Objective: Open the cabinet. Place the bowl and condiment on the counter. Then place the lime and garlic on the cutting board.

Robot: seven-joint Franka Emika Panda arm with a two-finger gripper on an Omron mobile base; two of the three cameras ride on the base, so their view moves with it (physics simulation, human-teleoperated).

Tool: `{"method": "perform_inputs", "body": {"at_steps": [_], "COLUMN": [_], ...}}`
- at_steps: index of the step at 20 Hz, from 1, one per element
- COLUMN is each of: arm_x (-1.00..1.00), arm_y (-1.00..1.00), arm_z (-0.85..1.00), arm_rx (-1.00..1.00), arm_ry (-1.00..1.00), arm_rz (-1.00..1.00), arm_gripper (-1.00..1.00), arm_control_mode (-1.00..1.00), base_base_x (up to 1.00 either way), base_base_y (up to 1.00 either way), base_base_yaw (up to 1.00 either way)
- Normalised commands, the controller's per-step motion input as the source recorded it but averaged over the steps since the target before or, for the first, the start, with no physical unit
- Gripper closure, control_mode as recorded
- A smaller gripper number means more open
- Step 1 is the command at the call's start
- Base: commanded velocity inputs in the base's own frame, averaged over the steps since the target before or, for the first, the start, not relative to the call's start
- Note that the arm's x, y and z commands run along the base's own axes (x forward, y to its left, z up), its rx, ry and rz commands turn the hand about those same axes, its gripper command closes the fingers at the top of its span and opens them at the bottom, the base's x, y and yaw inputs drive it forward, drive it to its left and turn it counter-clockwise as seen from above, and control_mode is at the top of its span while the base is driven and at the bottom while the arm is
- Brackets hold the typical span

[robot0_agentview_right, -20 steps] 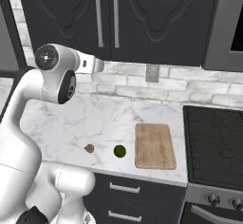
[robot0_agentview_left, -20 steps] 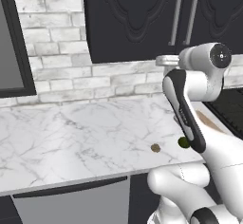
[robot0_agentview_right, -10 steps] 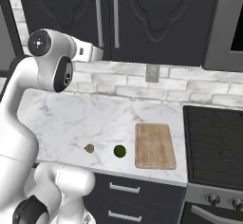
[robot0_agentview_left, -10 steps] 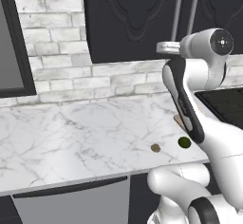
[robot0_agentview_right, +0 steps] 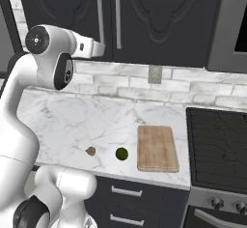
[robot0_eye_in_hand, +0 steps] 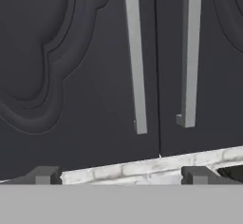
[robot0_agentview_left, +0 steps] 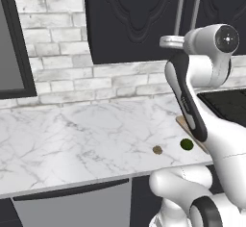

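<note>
Movement over the last second is all in the arm: my wrist has risen and swung toward the cabinet (robot0_agentview_right: 144, 9), so the gripper (robot0_eye_in_hand: 121, 174) now faces the closed doors in the upper half of both base views. In the hand view the two silver handles (robot0_eye_in_hand: 135, 57) hang side by side in the upper middle, with the fingertips (robot0_eye_in_hand: 45, 174) spread as wide as they go at the bottom edge, nothing between them and well short of touching either bar. I take this as the approach for the first step, opening the cabinet; no handle is gripped yet.

Lower down in the right base view, the lime (robot0_agentview_right: 121, 153) and garlic (robot0_agentview_right: 90, 150) sit on the counter (robot0_agentview_right: 72, 121) near its front edge, just left of the cutting board (robot0_agentview_right: 157, 147), which is bare. Bowl and bottle I presume are behind the doors.

Writing: I can read none, no brand or label anywhere.
</note>
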Motion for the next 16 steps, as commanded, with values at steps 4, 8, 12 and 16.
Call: {"method": "perform_inputs", "body": {"at_steps": [4, 8, 12, 16], "arm_x": [0.13, 0.13, 0.15, 0.23], "arm_y": [0.0, 0.0, -0.02, -0.05], "arm_z": [0.11, 0.14, 0.12, 0.09], "arm_rx": [0.0, 0.0, 0.0, 0.0], "arm_ry": [0.0, 0.0, 0.0, 0.02], "arm_rz": [0.0, 0.0, 0.0, 0.0], "arm_gripper": [-1.0, -1.0, -1.0, -1.0], "arm_control_mode": [-1.0, -1.0, -1.0, -1.0], "base_base_x": [0.0, 0.0, 0.0, 0.0], "base_base_y": [0.0, 0.0, 0.0, 0.0], "base_base_yaw": [0.0, 0.0, 0.0, 0.0]}}
